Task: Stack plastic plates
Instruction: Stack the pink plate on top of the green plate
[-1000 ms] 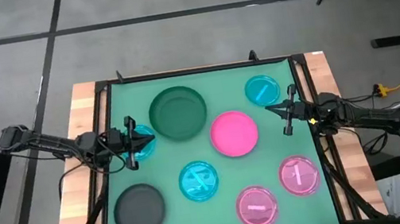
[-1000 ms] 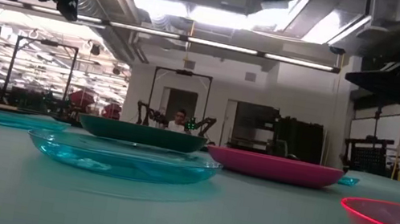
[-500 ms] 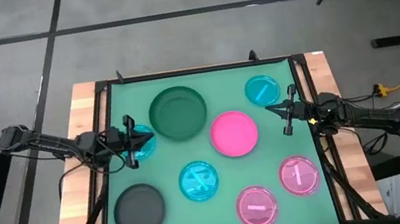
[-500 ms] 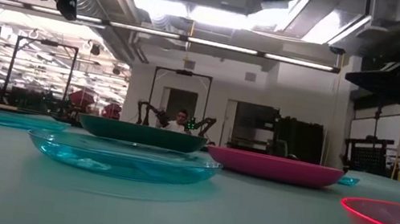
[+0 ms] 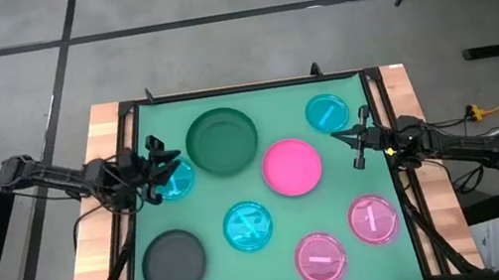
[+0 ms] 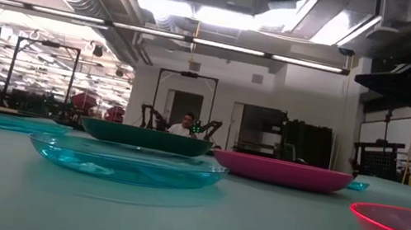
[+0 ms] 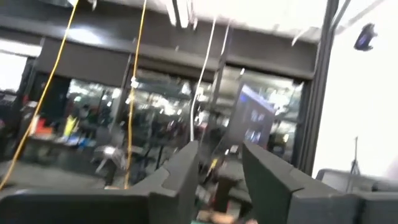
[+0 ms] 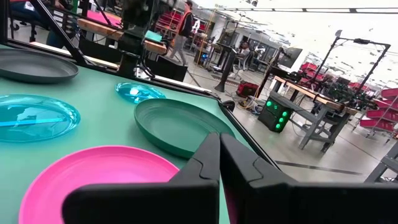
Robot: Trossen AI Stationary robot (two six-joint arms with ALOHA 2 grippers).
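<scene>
Several plastic plates lie flat and apart on the green mat. They are a dark green one (image 5: 222, 141), a hot pink one (image 5: 292, 166), a dark grey one (image 5: 174, 263), three translucent cyan ones (image 5: 327, 113) (image 5: 247, 226) (image 5: 177, 179) and two translucent pink ones (image 5: 373, 218) (image 5: 319, 258). My left gripper (image 5: 160, 171) (image 7: 219, 152) hovers open at the left edge of the left cyan plate, with nothing between its fingers. My right gripper (image 5: 339, 134) (image 8: 219, 142) is shut and empty. It hangs between the far cyan plate and the hot pink plate.
A black frame (image 5: 241, 88) runs along the mat's edges, with wooden table strips (image 5: 101, 214) outside it. In the low view, the room behind the table holds another robot station and a person (image 6: 184, 125) far off.
My left gripper has opened, drawn back toward the table's left edge and risen, so more of the left cyan plate now shows. No plate has moved.
</scene>
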